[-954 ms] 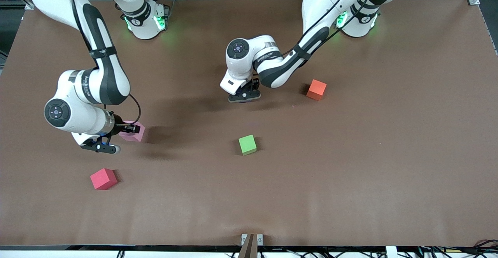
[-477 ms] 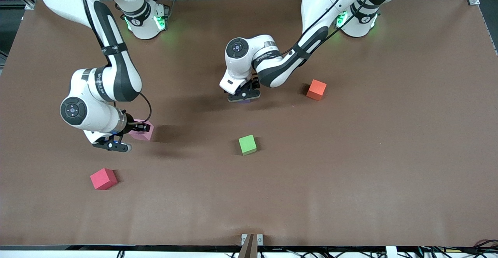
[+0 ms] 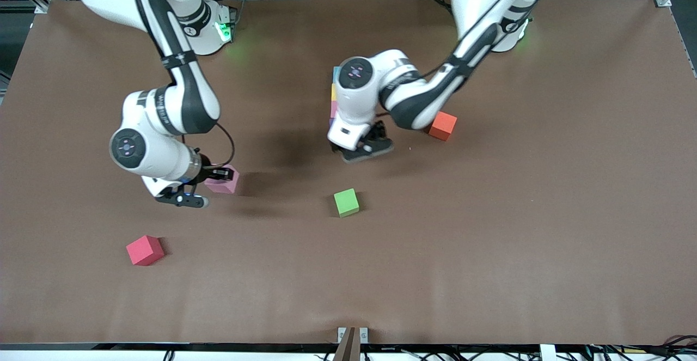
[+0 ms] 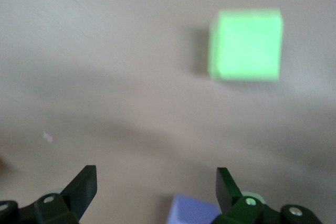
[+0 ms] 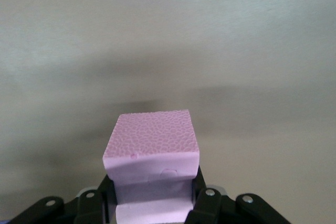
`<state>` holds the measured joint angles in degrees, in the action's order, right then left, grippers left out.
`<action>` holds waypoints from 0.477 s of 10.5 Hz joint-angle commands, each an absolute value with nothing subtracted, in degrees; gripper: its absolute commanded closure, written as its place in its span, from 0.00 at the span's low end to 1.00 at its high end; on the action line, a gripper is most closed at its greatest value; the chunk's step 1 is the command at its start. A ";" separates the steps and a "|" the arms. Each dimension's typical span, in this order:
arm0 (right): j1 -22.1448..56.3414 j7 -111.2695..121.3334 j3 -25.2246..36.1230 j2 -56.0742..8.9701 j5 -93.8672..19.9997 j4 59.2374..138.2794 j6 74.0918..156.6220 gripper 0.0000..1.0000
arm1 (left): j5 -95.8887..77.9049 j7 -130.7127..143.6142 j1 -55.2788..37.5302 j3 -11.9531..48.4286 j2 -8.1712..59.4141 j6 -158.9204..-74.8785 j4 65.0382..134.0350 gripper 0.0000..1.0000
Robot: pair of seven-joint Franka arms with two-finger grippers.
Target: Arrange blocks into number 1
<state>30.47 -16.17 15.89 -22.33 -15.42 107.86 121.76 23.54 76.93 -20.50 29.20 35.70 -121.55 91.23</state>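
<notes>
- The small matte red cube (image 3: pixel 145 250) lies nearest the front camera, toward the right arm's end of the table, untouched.
- The small matte green cube (image 3: pixel 346 202) sits farther back, near the table's middle, also loose; the left wrist view shows it (image 4: pixel 245 45) on bare brown table.
- The right gripper (image 3: pixel 218 175) is over the table between those two cubes and the robot bases, fingers clenched on a small matte pink cube (image 3: pixel 224 182) — the right wrist view shows the cube (image 5: pixel 151 153) pinched between both pads, clear of the surface.
- The left gripper (image 3: pixel 365 147) hangs well above the middle of the table with its fingers spread and nothing between them; a purple cube (image 4: pixel 191 209) lies on the table just past the fingertips.
- The small matte orange cube (image 3: pixel 442 125) rests just beside the left arm's forearm.
- Farthest back, a column of cubes (image 3: pixel 334 97) peeks out beside the left wrist: light blue, yellow and pink edges show, the rest hidden.
- Judgement: the digit's stroke is being built; the right arm is carrying the pink cube. Next it needs lining up square with the column and setting down flush — once the left arm clears.
</notes>
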 commanded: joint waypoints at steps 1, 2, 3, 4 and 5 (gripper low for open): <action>36.19 -19.34 16.26 -23.36 -15.91 106.80 124.54 0.43 | 23.38 71.40 -13.48 29.44 32.71 -115.68 89.31 0.00; 38.47 -19.07 16.26 -25.82 -15.39 103.92 124.45 0.43 | 23.29 69.45 -9.71 29.44 31.83 -114.62 88.34 0.00; 41.11 -19.16 16.35 -28.54 -14.34 100.49 124.28 0.43 | 23.12 67.69 -5.58 29.53 31.21 -113.65 86.68 0.00; 43.39 -19.77 16.35 -31.35 -13.89 97.33 124.28 0.43 | 22.68 64.02 -1.36 30.05 31.11 -111.47 85.09 0.00; 46.12 -20.21 16.35 -33.99 -14.15 94.86 124.54 0.45 | 22.41 60.07 1.38 30.15 30.42 -108.92 84.03 0.00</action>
<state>42.90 -18.77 15.76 -28.12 -14.85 101.29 124.99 23.52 64.60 -2.67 29.02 31.65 -112.63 85.42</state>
